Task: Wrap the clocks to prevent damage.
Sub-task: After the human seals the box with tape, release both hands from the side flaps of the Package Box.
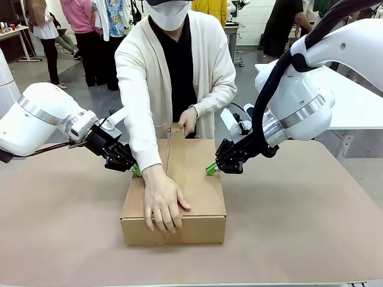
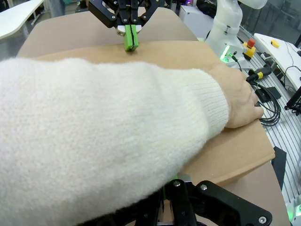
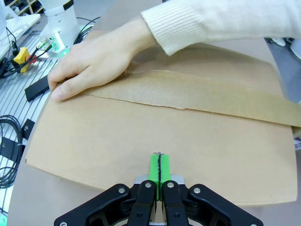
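A closed brown cardboard box sits mid-worktop, and the clocks cannot be seen in any view; whether they lie inside it cannot be told.

From the front, a person in a cream knitted cardigan leans over the box, one hand flat on the lid near the front edge, the other hand at the far edge on a strip of brown tape that runs along the centre seam. The left gripper presses its green tips against the box's left top edge; the right gripper does the same on the right. Both sets of jaws are fully closed, holding nothing.

The right wrist view adds detail the front lacks: the tape is slightly wrinkled and paper-like, its edge uneven, with the person's palm smoothing one end. The closed green pads rest on the lid close to its edge.

The left wrist view is largely taken up by the woolly sleeve; beyond it the opposite gripper's green tips touch the far side of the lid.

The tan worktop lies bare around the box on the left, right and front. The box edges are crisp and square.
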Available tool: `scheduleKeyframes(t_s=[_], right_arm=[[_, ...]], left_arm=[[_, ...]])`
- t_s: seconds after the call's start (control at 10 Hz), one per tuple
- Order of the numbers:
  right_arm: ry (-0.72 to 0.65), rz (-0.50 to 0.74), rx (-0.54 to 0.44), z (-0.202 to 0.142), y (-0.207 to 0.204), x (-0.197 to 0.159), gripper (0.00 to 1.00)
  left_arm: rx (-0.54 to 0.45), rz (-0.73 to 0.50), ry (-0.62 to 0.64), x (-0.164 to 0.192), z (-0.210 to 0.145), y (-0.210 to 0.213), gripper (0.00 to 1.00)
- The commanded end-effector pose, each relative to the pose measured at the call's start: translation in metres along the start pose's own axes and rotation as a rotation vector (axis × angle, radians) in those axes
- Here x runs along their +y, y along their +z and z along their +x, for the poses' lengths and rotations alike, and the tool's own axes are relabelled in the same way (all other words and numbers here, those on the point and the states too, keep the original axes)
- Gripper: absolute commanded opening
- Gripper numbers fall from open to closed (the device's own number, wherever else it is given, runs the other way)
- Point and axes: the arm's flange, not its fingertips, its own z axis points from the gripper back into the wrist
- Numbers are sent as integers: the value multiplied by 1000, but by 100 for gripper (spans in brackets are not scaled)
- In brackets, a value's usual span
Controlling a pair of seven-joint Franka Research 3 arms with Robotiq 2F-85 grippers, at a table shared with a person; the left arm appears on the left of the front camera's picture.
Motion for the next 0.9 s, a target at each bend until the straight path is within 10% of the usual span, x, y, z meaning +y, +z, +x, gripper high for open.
scheduleKeyframes(t_s=[0.0,0.8], right_arm=[[-14,-3,14,-1,-2,0,1],[-14,-3,14,-1,-2,0,1]], left_arm=[[5,3,1,0,-2,-1,0],[5,3,1,0,-2,-1,0]])
